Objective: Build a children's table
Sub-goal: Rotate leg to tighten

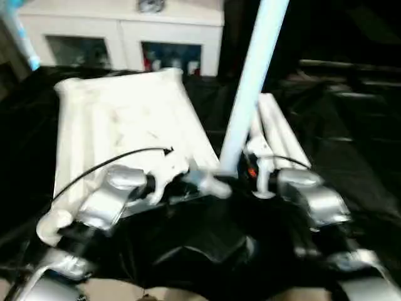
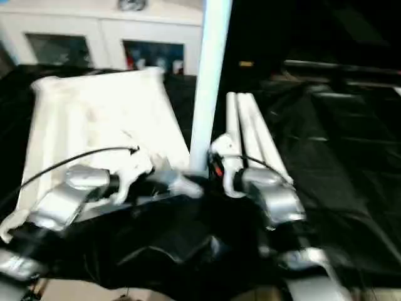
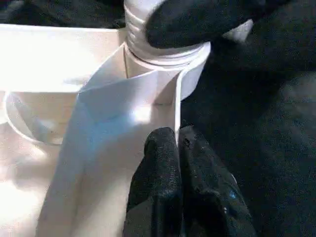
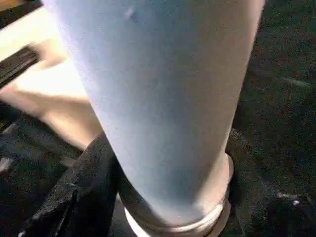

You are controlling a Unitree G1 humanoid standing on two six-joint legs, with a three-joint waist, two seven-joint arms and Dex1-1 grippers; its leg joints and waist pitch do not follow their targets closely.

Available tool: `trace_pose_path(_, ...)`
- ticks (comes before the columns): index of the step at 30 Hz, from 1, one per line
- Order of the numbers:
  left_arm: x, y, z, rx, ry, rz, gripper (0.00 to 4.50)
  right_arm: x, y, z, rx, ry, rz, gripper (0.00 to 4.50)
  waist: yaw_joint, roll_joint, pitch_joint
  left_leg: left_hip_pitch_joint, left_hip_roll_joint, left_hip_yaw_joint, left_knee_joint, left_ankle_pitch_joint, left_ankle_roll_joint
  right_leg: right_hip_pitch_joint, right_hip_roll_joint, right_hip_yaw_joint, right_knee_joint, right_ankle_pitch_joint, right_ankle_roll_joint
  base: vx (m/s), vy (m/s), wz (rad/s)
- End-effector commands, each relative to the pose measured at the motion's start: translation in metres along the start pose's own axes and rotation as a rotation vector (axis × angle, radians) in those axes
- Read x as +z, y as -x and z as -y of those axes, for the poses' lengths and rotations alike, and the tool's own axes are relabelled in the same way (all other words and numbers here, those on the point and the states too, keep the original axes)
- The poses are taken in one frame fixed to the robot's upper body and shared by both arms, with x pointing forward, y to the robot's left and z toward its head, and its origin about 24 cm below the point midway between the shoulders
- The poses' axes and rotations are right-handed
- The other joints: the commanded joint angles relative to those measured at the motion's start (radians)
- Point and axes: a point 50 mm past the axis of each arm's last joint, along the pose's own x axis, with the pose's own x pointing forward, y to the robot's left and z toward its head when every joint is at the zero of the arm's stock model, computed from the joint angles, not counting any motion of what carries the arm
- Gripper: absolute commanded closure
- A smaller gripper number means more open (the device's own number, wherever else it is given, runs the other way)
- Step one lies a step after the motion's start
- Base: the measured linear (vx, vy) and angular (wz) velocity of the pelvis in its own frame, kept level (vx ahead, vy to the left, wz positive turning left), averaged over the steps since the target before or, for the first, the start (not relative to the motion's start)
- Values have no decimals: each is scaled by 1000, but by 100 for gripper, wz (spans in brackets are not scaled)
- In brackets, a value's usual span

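Left eye view: the white tabletop (image 1: pixel 122 125) lies underside up on my desk (image 1: pixel 351 163), which is covered in black sheeting. One tube leg (image 1: pixel 250 88) stands upright at the tabletop's near right corner, leaning slightly right toward its top. Its threaded lower end sits at the round corner socket (image 3: pixel 165 64).

My left claw (image 3: pixel 178 148) is pressed together, its fingertips pinching the thin rim wall of the tabletop just beside that socket. My right claw (image 4: pixel 168 197) is wrapped around the lower part of the upright leg, with one black finger (image 4: pixel 81 197) on each side of the tube.

Three more tube legs (image 2: pixel 250 135) lie side by side on the desk just right of the tabletop. A white glass-door cabinet (image 1: pixel 125 41) stands at the far side.
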Motion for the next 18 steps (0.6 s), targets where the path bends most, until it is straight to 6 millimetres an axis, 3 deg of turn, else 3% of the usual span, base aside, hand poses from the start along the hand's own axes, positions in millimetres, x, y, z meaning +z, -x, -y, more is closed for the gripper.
trace_pose_path(1,23,-7,-2,54,-11,59,450,-21,-16,-17,27,-72,-81,178,1,3,-48,13,43,-19,-70,-282,-18,32,-87,53,-96,-363,-168,0,0,0)
trace_pose_path(4,34,-22,-5,181,53,52,450,-22,-37,-26,-80,-126,-102,178,-2,2,-51,14,42,-17,-66,-279,-17,30,-87,53,-95,-343,-176,0,0,0)
trace_pose_path(10,39,-31,2,195,15,42,450,-21,-50,-34,-104,-128,-119,178,0,2,-55,8,44,-18,-68,-247,5,37,-86,51,-88,-255,-188,0,0,0)
trace_pose_path(11,39,-32,3,195,10,41,450,-20,-51,-35,-99,-127,-114,122,1,3,-55,9,44,-17,-67,-245,7,37,-87,52,-88,-249,-190,0,0,0)
trace_pose_path(17,39,-27,5,128,-39,79,450,-10,-54,-34,-66,-99,-67,64,-3,3,-53,7,44,-19,-70,-282,4,36,-88,51,-93,-311,-178,0,0,0)
trace_pose_path(18,37,-24,6,100,-58,86,450,-7,-53,-32,-62,-60,-59,59,-3,8,-53,6,45,-20,-70,-281,3,35,-89,51,-92,-305,-180,0,0,0)
